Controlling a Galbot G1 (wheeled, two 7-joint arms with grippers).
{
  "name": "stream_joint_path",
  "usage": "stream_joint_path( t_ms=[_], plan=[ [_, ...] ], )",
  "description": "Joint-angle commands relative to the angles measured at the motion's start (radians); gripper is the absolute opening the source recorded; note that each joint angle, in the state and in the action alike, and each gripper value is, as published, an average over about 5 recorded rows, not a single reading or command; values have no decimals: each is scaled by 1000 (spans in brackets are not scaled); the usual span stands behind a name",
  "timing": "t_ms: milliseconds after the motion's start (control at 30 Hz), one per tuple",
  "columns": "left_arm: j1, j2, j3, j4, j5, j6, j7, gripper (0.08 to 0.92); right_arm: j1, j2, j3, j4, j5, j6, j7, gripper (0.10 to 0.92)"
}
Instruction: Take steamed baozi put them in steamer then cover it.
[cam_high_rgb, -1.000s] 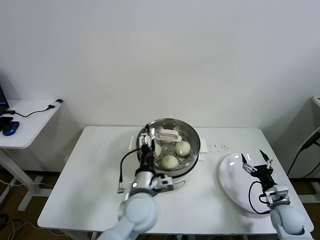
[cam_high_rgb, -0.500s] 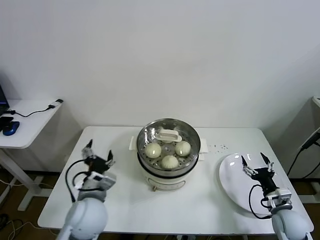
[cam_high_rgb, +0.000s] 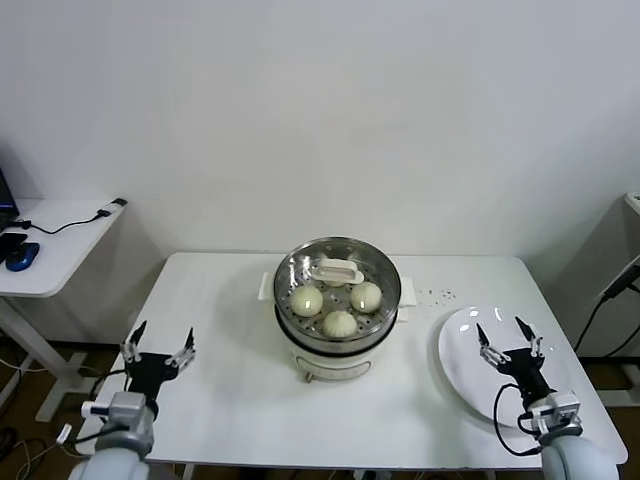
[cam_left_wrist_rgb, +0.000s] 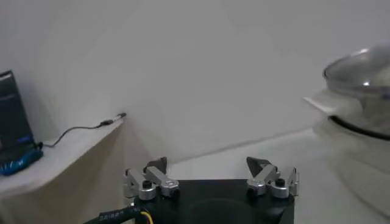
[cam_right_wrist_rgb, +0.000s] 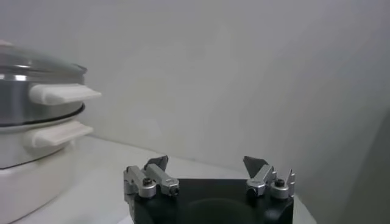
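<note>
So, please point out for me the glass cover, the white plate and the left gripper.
cover (cam_high_rgb: 336, 270), head view, on its white handle at the centre.
white plate (cam_high_rgb: 458, 352), head view, on a bare part near its left rim.
left gripper (cam_high_rgb: 158, 347), head view, midway between its open fingertips.

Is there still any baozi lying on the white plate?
No, the white plate is bare, and three baozi show through the glass cover on the steamer.

bare table either side of the central steamer, white plate blocking the right edge
</note>
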Motion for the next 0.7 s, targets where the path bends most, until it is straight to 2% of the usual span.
stream_joint_path(
  t_ms=[33,267,700],
  plan=[
    [97,-73,-117,58,-173,-286,47,823,-63,26,11,58,9,-34,-12,823],
    [113,-95,-98,43,-115,-299,46,823,-70,34,9,74,57,-55,-10,823],
    [113,-93,-111,20,-66,-296,45,823,-77,53,22,96,82,-92,-26,823]
  ],
)
